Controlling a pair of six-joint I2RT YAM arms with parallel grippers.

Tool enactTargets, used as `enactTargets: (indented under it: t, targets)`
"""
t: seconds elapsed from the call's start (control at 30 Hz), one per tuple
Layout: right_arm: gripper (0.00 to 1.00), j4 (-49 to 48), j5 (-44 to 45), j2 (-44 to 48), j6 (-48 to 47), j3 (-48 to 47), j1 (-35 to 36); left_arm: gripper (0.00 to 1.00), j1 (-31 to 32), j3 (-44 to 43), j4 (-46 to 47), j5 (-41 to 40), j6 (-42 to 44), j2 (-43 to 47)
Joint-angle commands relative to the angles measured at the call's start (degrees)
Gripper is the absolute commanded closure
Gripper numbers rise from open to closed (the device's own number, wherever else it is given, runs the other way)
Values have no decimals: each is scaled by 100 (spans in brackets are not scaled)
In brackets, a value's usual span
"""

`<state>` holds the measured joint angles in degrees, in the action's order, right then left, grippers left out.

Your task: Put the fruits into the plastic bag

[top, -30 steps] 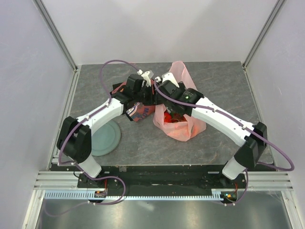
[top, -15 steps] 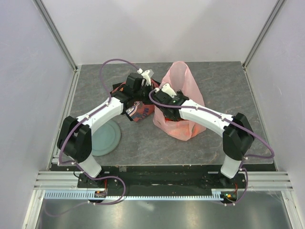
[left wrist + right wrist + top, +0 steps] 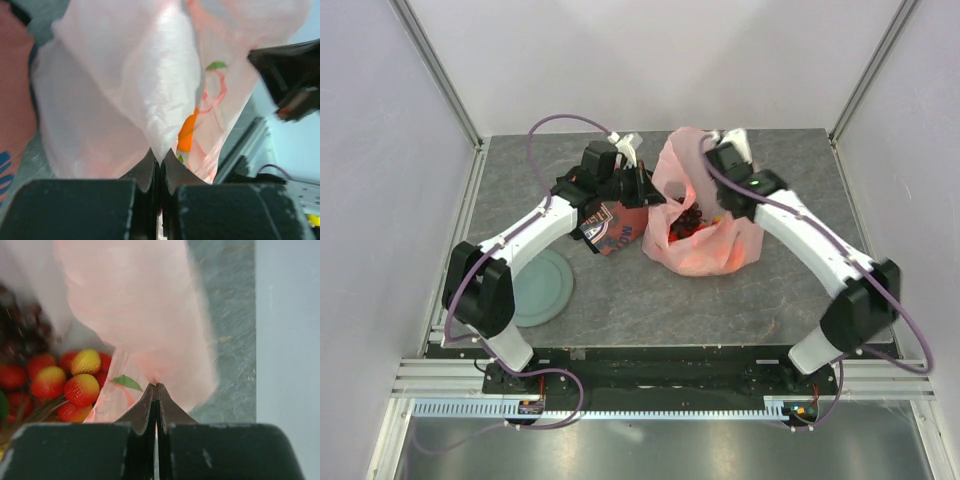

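Fruits (image 3: pixel 692 222) heaped inside bag (image 3: pixel 705 255), as far as shown: red and yellow strawberry-like pieces and dark grapes visible through open mouth. None seen loose on table (image 3: pixel 790 180), on plate (image 3: pixel 542 290) at near left, or on cloth (image 3: pixel 610 225) just left of bag, though some ground hidden under arms. Bag at mid-table, slightly far, mouth up. Left gripper (image 3: pixel 160 156) pinched tight on a fold of bag's left rim; right gripper (image 3: pixel 156 387) likewise clamped on pink film at far right rim. Loading judged complete or nearly so. Left, at most: checking hidden spots for a stray piece, then releasing the bag.
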<state>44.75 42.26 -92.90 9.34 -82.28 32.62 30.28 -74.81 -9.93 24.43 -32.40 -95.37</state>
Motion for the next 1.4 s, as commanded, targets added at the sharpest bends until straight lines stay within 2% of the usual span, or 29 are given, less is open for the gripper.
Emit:
enactTargets:
  t: [0.0, 0.07, 0.17, 0.27, 0.33, 0.53, 0.67, 0.77, 0.9, 0.97, 1.0, 1.03, 1.07, 1.1, 1.13, 1.23, 1.3, 1.37]
  targets:
    - [100, -633, -377, 1439, 68, -1191, -256, 99, -66, -956, 920, 869, -852, 71]
    - [100, -827, -245, 1808, -46, -1448, -309, 98, -93, -1332, 1237, 1020, -1309, 63]
    - [100, -1424, -43, 2248, -345, -1546, -379, 98, -154, -1449, 1888, 1161, -1924, 36]
    - [100, -2074, 89, 2626, -442, -1064, -423, 98, -321, -1178, 2557, 1284, -2426, -69]
    - [100, -2093, 72, 2733, -242, -545, -441, 98, -374, -993, 2959, 1336, -2639, -192]
    - [100, -2093, -86, 3111, 645, 1247, -713, 99, -348, -536, 3233, 1697, -2561, -779]
    - [100, -2234, -323, 3304, 1164, 2276, -1011, 98, -339, -193, 3628, 2389, -2437, -1334]
    - [100, -2225, -578, 3419, 1333, 2357, -1074, 98, -339, 79, 4172, 2707, -2683, -1510]
    - [98, -2225, -622, 3472, 1158, 2199, -1091, 87, -348, 89, 4167, 2673, -2570, -1335]
    - [91, -2225, -710, 3446, 1061, 2068, -1100, 79, -348, -43, 3860, 2498, -2201, -1186]
    - [87, -2225, -806, 3437, 1009, 2023, -1091, 62, -348, -69, 3493, 2401, -2061, -1107]
    - [77, -2251, -859, 3419, 982, 1979, -1100, 52, -348, -78, 3324, 2148, -1746, -1028]
    - [72, -2269, -903, 3428, 964, 1918, -1091, 38, -348, -87, 3088, 1980, -1587, -827]
    - [65, -2313, -947, 3454, 929, 1900, -1091, 33, -348, -87, 2702, 1813, -1411, -721]
    - [51, -2426, -1043, 3515, 911, 1883, -1091, 29, -356, -78, 2481, 1446, -1087, -615]
    - [32, -2768, -1202, 3673, 806, 1847, -1091, 20, -391, -25, 1918, 690, -654, -115]
    - [26, -2840, -1299, 3561, 806, 1760, -1126, 15, -427, -34, 1471, 310, -391, 210]
    - [20, -2814, -1911, 3350, 885, 1549, -1389, 11, -523, -78, 1136, -217, -232, 361]
